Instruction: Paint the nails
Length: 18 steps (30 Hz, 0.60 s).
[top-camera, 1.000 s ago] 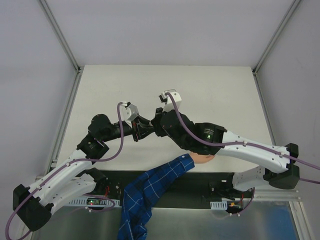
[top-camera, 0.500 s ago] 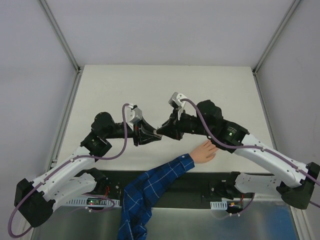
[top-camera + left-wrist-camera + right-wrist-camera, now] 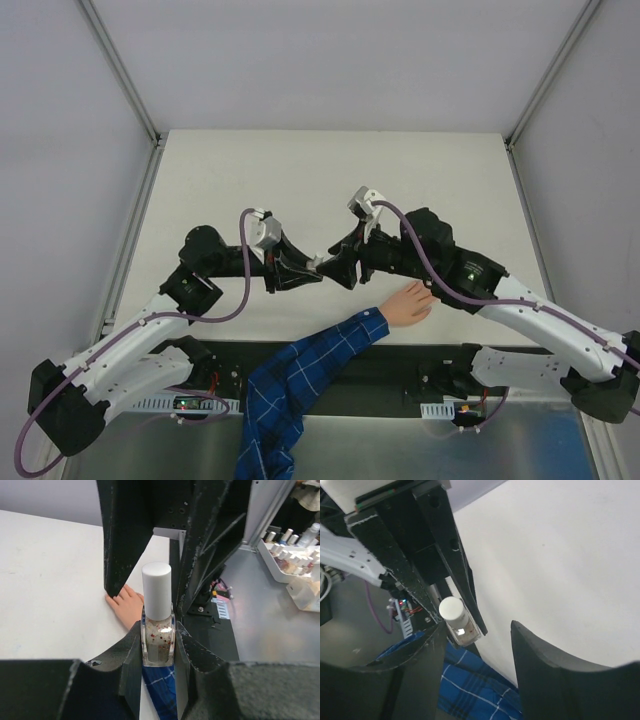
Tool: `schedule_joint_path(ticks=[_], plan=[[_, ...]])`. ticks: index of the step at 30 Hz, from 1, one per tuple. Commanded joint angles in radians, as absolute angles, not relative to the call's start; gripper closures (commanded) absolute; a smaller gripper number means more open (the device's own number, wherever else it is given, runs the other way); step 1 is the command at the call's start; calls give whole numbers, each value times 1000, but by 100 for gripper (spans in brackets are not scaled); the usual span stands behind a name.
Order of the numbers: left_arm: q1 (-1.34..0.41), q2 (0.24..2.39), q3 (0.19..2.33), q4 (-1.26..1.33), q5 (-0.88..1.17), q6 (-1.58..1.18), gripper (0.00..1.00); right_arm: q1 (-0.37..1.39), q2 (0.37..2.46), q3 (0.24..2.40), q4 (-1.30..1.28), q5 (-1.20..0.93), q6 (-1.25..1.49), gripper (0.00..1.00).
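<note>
Nails (image 3: 121, 596) lie to the right of the polish-gripping left tool (image 3: 157, 652).

No legible text, labels or numbers on anything

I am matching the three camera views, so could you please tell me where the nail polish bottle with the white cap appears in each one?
Top external: the nail polish bottle is a small pale speck at centre, where the two arms meet.
Left wrist: lower centre, upright, clamped in the left pincer.
Right wrist: left of centre, cap towards the camera.
Shared landmark: the blue plaid sleeve, just beneath the bottle in both wrist views.
</note>
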<state>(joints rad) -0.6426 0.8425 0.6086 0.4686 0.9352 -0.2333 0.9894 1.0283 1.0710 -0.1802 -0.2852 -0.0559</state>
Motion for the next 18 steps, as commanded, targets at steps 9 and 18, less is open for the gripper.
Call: schedule_joint_path(ticks=[9, 18], plan=[[-663, 749, 655, 356, 629, -69, 100, 1267, 1089, 1294, -390, 564, 192, 41], [-672, 749, 657, 354, 618, -77, 100, 1290, 1259, 1445, -413, 575, 199, 48]])
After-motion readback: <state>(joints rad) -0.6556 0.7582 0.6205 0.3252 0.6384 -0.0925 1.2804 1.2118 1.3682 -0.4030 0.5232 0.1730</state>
